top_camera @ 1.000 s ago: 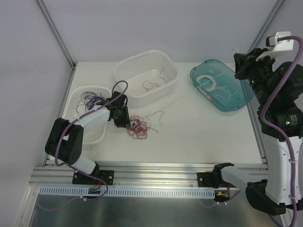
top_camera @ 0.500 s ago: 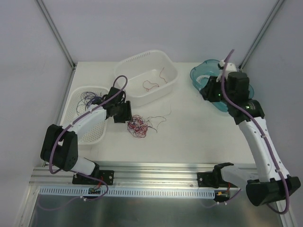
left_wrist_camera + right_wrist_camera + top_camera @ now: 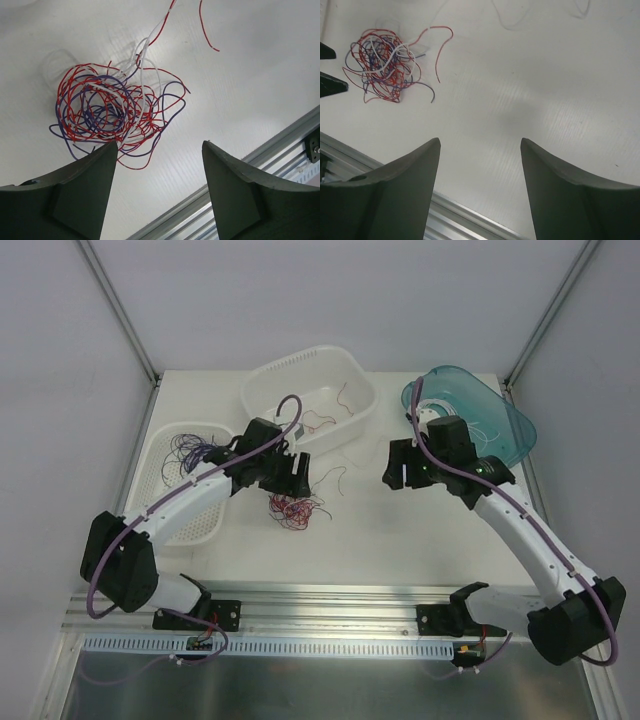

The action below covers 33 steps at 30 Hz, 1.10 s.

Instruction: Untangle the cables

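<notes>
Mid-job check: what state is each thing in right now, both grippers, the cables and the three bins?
cable tangle: knotted, lying on the table.
left gripper: open, empty, above the cable tangle.
right gripper: open, empty, over bare table.
white tub: a few red wires inside.
white basket: purple wires inside.
teal tub: white wires inside.

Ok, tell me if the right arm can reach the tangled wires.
Probably yes: the right gripper hangs open over bare table with nothing between it and the tangle, though the left gripper hovering there may crowd it.
</notes>
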Tool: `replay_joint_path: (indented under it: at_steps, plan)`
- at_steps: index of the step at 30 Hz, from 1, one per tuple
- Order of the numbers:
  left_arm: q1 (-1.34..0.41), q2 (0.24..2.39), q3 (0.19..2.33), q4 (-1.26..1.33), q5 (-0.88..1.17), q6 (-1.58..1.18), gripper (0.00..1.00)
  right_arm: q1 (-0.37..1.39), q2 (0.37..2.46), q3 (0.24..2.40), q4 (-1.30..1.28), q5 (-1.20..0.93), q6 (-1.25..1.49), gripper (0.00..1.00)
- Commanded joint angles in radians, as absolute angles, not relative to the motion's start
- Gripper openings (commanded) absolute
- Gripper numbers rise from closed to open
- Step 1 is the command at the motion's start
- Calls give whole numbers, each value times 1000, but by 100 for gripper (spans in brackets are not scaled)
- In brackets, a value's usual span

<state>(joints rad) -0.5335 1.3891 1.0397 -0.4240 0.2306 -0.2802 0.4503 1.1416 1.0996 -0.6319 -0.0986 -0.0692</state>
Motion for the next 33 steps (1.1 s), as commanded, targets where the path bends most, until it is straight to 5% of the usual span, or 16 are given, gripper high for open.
replay_joint_path:
  at_steps: [1,20,26,33]
  plan:
    - [-555,1431,1120,-397,212,-206,68,466,1183,1098,-480,-158,-5,69]
    - [-627,1764,1270,-399,152,-147,38,531,1295,781,47,-193,452,69]
    - [-634,1760,1273,-399,147,-150,2,560,1373,755,191,-222,520,69]
    - [-646,1617,1249,-400,159,-186,0,595,1499,768,336,-271,586,69]
